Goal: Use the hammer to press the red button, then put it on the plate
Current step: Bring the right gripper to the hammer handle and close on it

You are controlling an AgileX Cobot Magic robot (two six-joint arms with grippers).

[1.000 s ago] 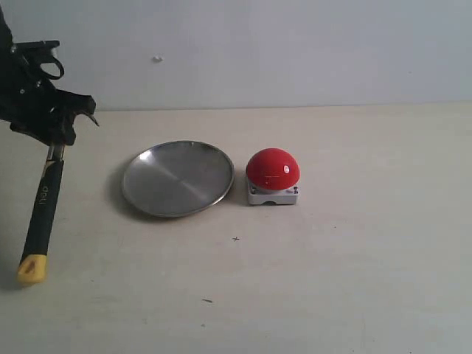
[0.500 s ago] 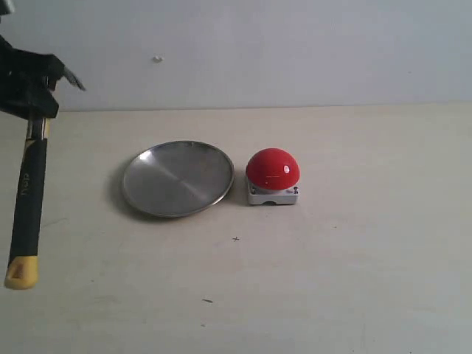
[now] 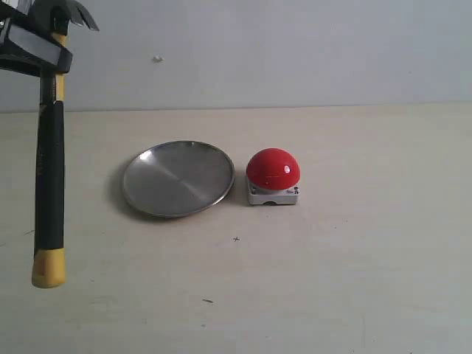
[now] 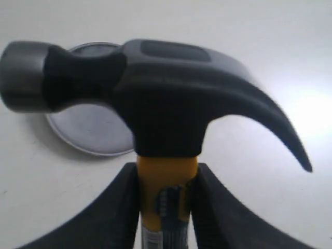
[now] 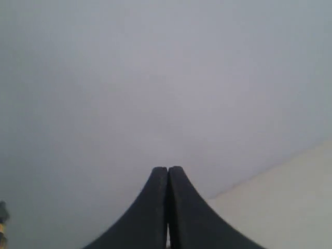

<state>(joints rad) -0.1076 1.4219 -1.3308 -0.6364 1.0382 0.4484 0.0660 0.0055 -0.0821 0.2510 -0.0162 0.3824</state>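
- The hammer (image 3: 49, 169) has risen over the last second. It leaned then, with its yellow end low by the desk (image 3: 354, 280). Now it hangs almost straight down at the far left of the exterior view, head uppermost.
- The left fingers (image 4: 116, 212) are clamped on the yellow neck band just under the dark head, one on each side. The arm has climbed toward the top corner of the exterior view, so the claw now shows above the grip.
- The yellow end appears to hang free of the desk, with only a faint shadow below it, so the pickup looks finished.
- The red button (image 3: 272, 168) sits untouched on its grey base, just beside the right edge of the plate (image 3: 177, 179). Both are well apart from the hammer, and neither has shifted.
- The plate is bare. In the left wrist view it shows behind the hammer's striking face.
- The right fingers (image 5: 153, 207) are pressed together on nothing and face a pale wall, away from the work.
- A handover looks next: the right fingers have to open, come across and take the hammer from the left ones. With the grip so near the head, the long handle may swing during that move.
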